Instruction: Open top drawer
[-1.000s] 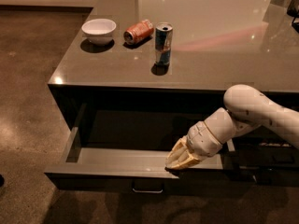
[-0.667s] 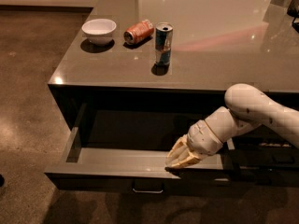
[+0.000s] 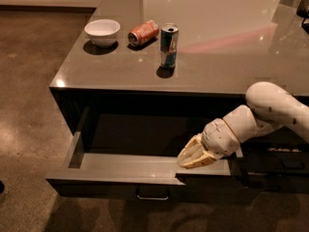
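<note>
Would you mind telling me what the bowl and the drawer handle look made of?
The bowl: white, glossy, likely ceramic or plastic. The top drawer has a handle: thin pale bar with a sheen, probably metal. The claw sits at the drawer's front edge.

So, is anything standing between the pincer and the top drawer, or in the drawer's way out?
Nothing visible. The pincer sits at the front edge of the top drawer, right of its handle, nothing between them. The drawer is already well out, and no object shows on the floor ahead of it.
</note>
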Controlling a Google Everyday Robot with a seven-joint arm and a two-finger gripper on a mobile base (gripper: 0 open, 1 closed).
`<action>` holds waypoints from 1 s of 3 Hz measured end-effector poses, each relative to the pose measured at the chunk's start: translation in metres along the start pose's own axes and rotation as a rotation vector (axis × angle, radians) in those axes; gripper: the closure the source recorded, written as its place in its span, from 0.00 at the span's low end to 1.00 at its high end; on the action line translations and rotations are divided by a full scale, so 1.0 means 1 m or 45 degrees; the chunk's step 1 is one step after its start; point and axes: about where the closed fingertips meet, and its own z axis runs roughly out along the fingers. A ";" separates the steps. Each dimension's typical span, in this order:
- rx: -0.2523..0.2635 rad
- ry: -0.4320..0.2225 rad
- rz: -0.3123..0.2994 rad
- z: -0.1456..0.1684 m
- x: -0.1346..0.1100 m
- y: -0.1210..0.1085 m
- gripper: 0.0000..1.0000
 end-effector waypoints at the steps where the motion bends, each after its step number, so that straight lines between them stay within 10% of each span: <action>1: 0.021 0.081 0.001 0.015 0.005 -0.012 1.00; 3: 0.094 0.238 -0.004 0.052 0.038 -0.034 1.00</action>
